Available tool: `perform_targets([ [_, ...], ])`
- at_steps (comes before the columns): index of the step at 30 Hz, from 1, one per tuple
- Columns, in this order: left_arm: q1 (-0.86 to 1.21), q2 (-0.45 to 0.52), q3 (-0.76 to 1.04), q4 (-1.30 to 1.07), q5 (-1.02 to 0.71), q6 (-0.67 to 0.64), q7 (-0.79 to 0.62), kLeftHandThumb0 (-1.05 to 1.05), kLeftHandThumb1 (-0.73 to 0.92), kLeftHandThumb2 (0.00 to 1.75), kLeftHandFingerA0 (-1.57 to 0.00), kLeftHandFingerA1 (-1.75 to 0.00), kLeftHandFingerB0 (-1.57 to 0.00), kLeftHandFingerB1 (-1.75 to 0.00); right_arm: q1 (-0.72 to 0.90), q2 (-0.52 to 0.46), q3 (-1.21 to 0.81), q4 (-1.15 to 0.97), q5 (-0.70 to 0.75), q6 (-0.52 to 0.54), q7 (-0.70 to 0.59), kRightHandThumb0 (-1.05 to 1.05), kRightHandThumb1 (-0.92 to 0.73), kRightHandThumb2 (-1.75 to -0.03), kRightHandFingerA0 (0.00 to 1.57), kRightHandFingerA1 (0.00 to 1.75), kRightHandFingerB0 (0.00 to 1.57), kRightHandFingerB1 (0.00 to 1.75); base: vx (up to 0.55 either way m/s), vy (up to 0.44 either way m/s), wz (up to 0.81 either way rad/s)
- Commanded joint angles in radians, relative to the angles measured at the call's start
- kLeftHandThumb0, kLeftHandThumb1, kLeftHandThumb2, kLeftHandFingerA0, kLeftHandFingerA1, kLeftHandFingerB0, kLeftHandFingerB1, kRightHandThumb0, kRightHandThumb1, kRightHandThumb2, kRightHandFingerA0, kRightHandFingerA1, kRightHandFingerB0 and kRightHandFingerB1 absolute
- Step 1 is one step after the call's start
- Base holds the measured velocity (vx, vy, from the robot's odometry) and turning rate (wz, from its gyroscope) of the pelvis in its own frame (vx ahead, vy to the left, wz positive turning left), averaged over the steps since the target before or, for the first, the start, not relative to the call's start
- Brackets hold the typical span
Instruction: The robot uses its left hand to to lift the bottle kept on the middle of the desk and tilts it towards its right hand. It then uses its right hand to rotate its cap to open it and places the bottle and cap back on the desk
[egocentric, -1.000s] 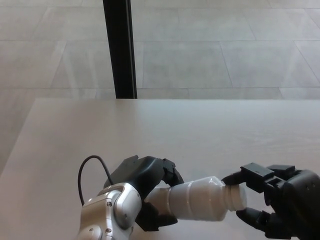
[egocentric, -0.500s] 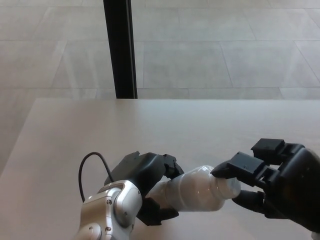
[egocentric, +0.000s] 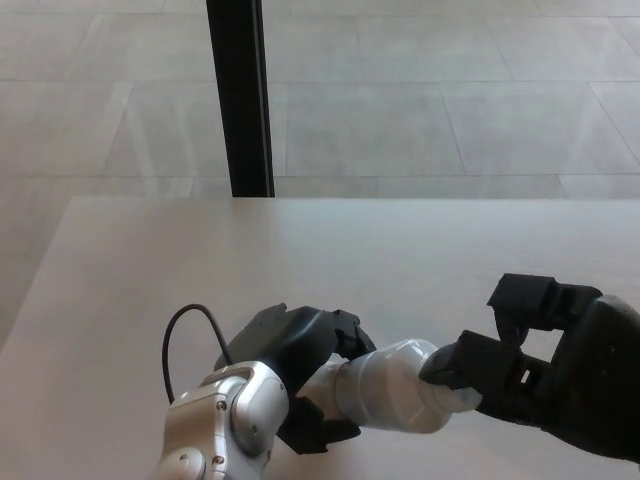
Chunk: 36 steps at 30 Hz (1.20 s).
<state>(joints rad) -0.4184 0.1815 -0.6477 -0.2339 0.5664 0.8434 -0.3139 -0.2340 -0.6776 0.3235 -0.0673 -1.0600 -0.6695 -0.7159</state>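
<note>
- The left hand was clenched around the base and body of the white bottle, holding it clear of the counter and tilted on its side, neck pointing toward the robot's right.
- The right hand was closed over the bottle's cap end; one finger lay across the neck, and the cap itself was partly hidden under the fingers, so I could not tell whether it had come loose.
- Compared with a second before, the right hand had changed its pose: then its fingertips pinched the cap from the end with the white cap plainly showing, whereas now the hand had rolled over and partly covered it. The upper finger had risen and stood apart from the bottle.
- The bottle had also shifted a little, its neck pushed lower and nearer the left hand, while the left hand's grasp looked unchanged.
- That roll of the right hand read as a twisting stroke on the cap, so the task seemed to be in its unscrewing step, with lifting and tilting done.
- Left to do, by my judgement: finish loosening the cap, pull it free, then set both bottle and cap down on the counter.
- A thin black cable looped up from the left wrist, well clear of the bottle.
</note>
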Motion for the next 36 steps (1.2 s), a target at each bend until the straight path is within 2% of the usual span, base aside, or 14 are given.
perform_targets([
  [1, 0.031, 0.021, -0.009, 0.046, -0.022, 0.005, -0.056, -0.29, 0.55, 0.89, -0.77, -1.39, -0.75, -0.69, -0.095, -0.149, 0.062, -0.006, -0.236, -0.214, -0.342, -0.33, -0.42, -0.77, 0.85, 1.44, 0.76, 1.07, 0.0, 0.0, 0.0],
  [3, 0.033, 0.025, -0.006, 0.045, -0.024, -0.003, -0.058, -0.29, 0.55, 0.96, -0.77, -1.46, -0.77, -0.73, -0.108, -0.157, 0.07, 0.003, -0.24, -0.213, -0.351, -0.33, -0.43, -0.77, 0.85, 1.45, 0.77, 1.08, 0.0, 0.0, 0.0],
  [6, 0.037, 0.025, -0.001, 0.044, -0.026, -0.008, -0.057, -0.28, 0.56, 0.96, -0.78, -1.42, -0.79, -0.72, -0.125, -0.17, 0.08, 0.008, -0.25, -0.213, -0.361, -0.33, -0.43, -0.78, 0.84, 1.45, 0.76, 1.09, 0.0, 0.0, 0.0],
  [7, 0.037, 0.022, 0.002, 0.045, -0.028, -0.011, -0.055, -0.4, 0.51, 1.0, -0.72, -1.56, -0.81, -0.81, -0.134, -0.178, 0.087, 0.007, -0.252, -0.227, -0.369, -0.29, -0.41, -0.8, 0.76, 1.45, 0.76, 1.09, 0.0, 0.0, 0.0],
  [8, 0.036, 0.018, 0.004, 0.047, -0.029, -0.01, -0.054, -0.3, 0.52, 1.06, -0.76, -1.53, -0.83, -0.83, -0.143, -0.186, 0.092, 0.005, -0.254, -0.241, -0.374, -0.28, -0.4, -0.81, 0.72, 1.46, 0.75, 1.09, 0.0, 0.0, 0.0],
  [14, 0.037, 0.029, 0.008, 0.049, -0.027, -0.035, -0.06, -0.28, 0.53, 1.0, -0.75, -1.49, -0.79, -0.79, -0.176, -0.231, 0.112, 0.0, -0.268, -0.276, -0.376, -0.24, -0.41, -0.83, 0.69, 1.48, 0.76, 1.14, 0.0, 0.0, 0.0],
  [16, 0.04, 0.024, 0.017, 0.048, -0.031, -0.028, -0.059, -0.28, 0.51, 0.97, -0.78, -1.58, -0.8, -0.86, -0.2, -0.255, 0.12, -0.001, -0.28, -0.294, -0.377, -0.23, -0.4, -0.84, 0.68, 1.45, 0.74, 1.13, 0.0, 0.0, 0.0],
  [18, 0.041, 0.031, 0.017, 0.049, -0.03, -0.041, -0.062, -0.29, 0.52, 1.04, -0.77, -1.52, -0.81, -0.82, -0.233, -0.282, 0.129, -0.007, -0.296, -0.319, -0.388, -0.28, -0.45, -0.81, 0.67, 1.47, 0.75, 1.13, 0.0, 0.0, 0.0],
  [19, 0.043, 0.029, 0.021, 0.051, -0.032, -0.046, -0.059, -0.28, 0.47, 1.05, -0.77, -1.62, -0.8, -0.96, -0.243, -0.293, 0.128, -0.014, -0.295, -0.328, -0.381, -0.28, -0.46, -0.81, 0.69, 1.47, 0.77, 1.12, 0.0, 0.0, 0.0],
  [21, 0.042, 0.027, 0.022, 0.055, -0.032, -0.052, -0.058, -0.28, 0.47, 1.06, -0.77, -1.62, -0.8, -0.96, -0.265, -0.306, 0.135, -0.016, -0.298, -0.353, -0.39, -0.28, -0.45, -0.82, 0.69, 1.48, 0.77, 1.12, 0.0, 0.0, 0.0],
  [22, 0.043, 0.028, 0.02, 0.057, -0.03, -0.06, -0.055, -0.3, 0.52, 1.02, -0.79, -1.43, -0.81, -0.82, -0.286, -0.319, 0.142, -0.017, -0.297, -0.383, -0.382, -0.29, -0.45, -0.82, 0.67, 1.5, 0.74, 1.13, 0.0, 0.0, 0.0],
  [25, 0.04, 0.023, 0.021, 0.063, -0.032, -0.053, -0.058, -0.28, 0.51, 1.03, -0.79, -1.57, -0.82, -0.95, -0.33, -0.335, 0.16, -0.012, -0.302, -0.44, -0.399, -0.3, -0.46, -0.83, 0.62, 1.48, 0.76, 1.1, 0.0, 0.0, 0.0],
  [30, 0.034, 0.028, 0.015, 0.064, -0.028, -0.047, -0.069, -0.27, 0.53, 0.99, -0.79, -1.55, -0.82, -0.91, -0.362, -0.376, 0.132, -0.033, -0.296, -0.457, -0.38, -0.35, -0.47, -0.76, 0.72, 1.4, 0.78, 0.99, 0.0, 0.0, 0.0],
  [36, 0.043, 0.025, 0.02, 0.06, -0.029, -0.046, -0.067, -0.26, 0.51, 1.03, -0.8, -1.64, -0.8, -1.09, -0.335, -0.384, 0.091, 0.013, -0.289, -0.414, -0.42, -0.26, -0.44, -0.78, 0.69, 1.34, 0.77, 0.98, 0.0, 0.0, 0.0],
])
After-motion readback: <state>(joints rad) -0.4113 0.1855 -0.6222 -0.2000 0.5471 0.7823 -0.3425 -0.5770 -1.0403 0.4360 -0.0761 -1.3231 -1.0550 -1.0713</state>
